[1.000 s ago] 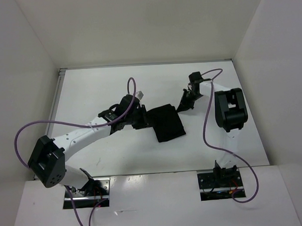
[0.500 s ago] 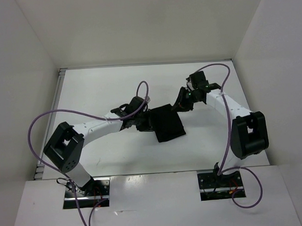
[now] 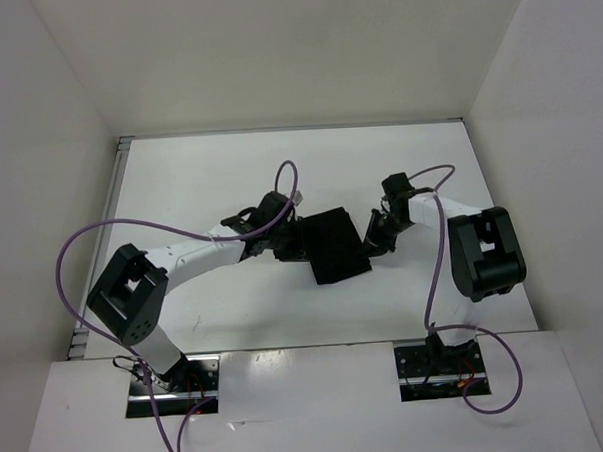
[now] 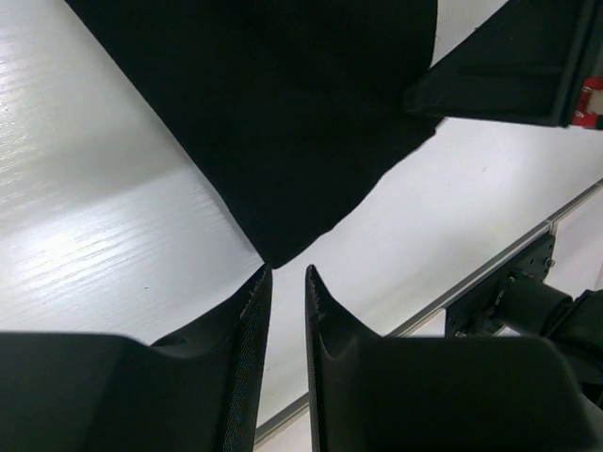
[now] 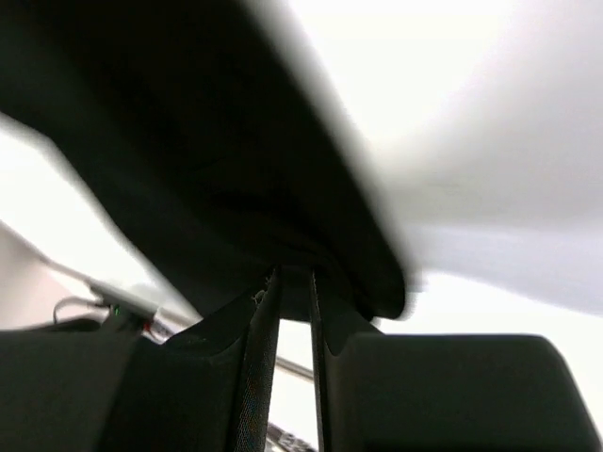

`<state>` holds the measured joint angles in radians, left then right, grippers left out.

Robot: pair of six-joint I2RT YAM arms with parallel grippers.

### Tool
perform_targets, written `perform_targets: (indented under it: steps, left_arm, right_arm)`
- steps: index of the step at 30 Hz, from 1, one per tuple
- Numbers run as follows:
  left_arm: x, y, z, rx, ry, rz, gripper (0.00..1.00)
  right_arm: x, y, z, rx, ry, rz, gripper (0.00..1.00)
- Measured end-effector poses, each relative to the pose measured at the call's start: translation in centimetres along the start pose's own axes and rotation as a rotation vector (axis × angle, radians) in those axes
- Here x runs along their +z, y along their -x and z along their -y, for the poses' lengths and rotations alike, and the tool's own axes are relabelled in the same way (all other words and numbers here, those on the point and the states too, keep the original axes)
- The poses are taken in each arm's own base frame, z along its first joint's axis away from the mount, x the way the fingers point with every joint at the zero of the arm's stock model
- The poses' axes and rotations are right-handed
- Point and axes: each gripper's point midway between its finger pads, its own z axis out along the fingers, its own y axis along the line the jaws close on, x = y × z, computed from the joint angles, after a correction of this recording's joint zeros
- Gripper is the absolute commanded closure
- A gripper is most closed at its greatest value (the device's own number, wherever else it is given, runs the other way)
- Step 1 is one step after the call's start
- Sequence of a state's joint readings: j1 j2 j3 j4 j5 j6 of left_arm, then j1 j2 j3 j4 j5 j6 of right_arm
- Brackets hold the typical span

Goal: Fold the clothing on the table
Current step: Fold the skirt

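Since the clothing (image 3: pixel 334 247) lies as a compact black slab near the middle of the table (image 3: pixel 180 186), a little askew to its rim, I judge the fold well along. What remains is to finish it neatly.

My left gripper (image 4: pixel 287 276) sits at the cloth's left side. Its fingers stand a narrow slit apart with bare white showing between them. One pointed corner of the fabric ends right at their tips — touching or just short, I cannot say, but nothing is pinched there.

My right gripper (image 5: pixel 294 282) is low at the opposite edge. Its view is smeared and dark fabric looms over the tips, so I cannot tell whether those fingers are gripping the cloth or merely lying against it.

To do this step well, I think the left fingers should reach further over that corner, so that the pads take all the layers rather than the top one alone. Both sides ought to rise level and travel low, then lay edge upon edge. Releasing should wait until the fabric rests flat — a sideways tug from either arm could drag the soft stack open.
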<state>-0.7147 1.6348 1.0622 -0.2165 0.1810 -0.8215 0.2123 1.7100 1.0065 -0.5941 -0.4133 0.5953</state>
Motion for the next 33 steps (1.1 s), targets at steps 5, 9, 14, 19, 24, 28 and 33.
perform_targets:
  steps: [5, 9, 14, 19, 24, 28, 33]
  left_arm:
    - [-0.5, -0.4, 0.0, 0.022, -0.013, -0.007, 0.69]
    - [-1.1, -0.7, 0.3, 0.043, -0.033, -0.010, 0.66]
    - [-1.3, -1.0, 0.0, 0.062, -0.031, -0.016, 0.65]
    - [-1.3, -1.2, -0.1, 0.064, -0.031, -0.023, 0.65]
    - [-1.3, -1.4, -0.1, 0.065, -0.037, -0.031, 0.65]
    - [-1.3, -1.7, -0.3, 0.065, -0.035, -0.040, 0.65]
    - [-1.2, -2.0, -0.6, 0.062, -0.027, -0.049, 0.65]
  right_arm:
    - [0.8, -0.3, 3.2, 0.128, -0.039, -0.033, 0.77]
    - [0.7, -0.3, 3.0, 0.135, -0.032, -0.032, 0.78]
    - [-0.3, -1.6, 0.4, 0.032, -0.062, 0.032, 0.82]
    - [-1.6, -3.5, -5.3, -0.093, 0.032, 0.059, 0.93]
    - [0.7, -4.6, -5.5, -0.086, 0.029, -0.004, 0.96]
    - [3.9, -6.0, -3.6, -0.059, -0.027, -0.078, 0.96]
    - [4.7, -7.8, -3.8, -0.058, -0.022, -0.138, 0.97]
